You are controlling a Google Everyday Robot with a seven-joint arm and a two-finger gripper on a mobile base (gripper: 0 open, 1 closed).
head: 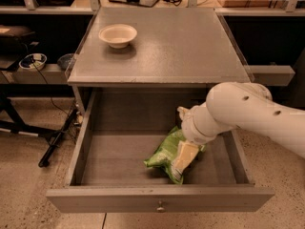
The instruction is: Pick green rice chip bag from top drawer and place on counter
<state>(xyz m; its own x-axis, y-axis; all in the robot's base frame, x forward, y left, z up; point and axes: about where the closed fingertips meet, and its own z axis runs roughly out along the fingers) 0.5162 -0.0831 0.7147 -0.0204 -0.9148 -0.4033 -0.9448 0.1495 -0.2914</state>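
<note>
The green rice chip bag lies crumpled on the floor of the top drawer, right of centre and towards the front panel. The drawer is pulled fully open, its small knob showing low on the front.

The gripper is down inside the drawer, on the right half of the bag and in contact with it. The white arm enters from the right, over the drawer's side wall. The wrist covers much of the gripper, so its state cannot be told, nor whether it has hold of the bag yet.

Judged step: the pick, at or about the grasp. The bag has not left the drawer. The next move calls for a firm hold on the crinkled foil, then a straight lift clear of the drawer walls and the counter's front edge.

The counter above is flat, grey and matte. A cream bowl stands at its back left, leaving the middle and right for the bag.

Behind are dark shelves with cables. The floor is speckled stone.
</note>
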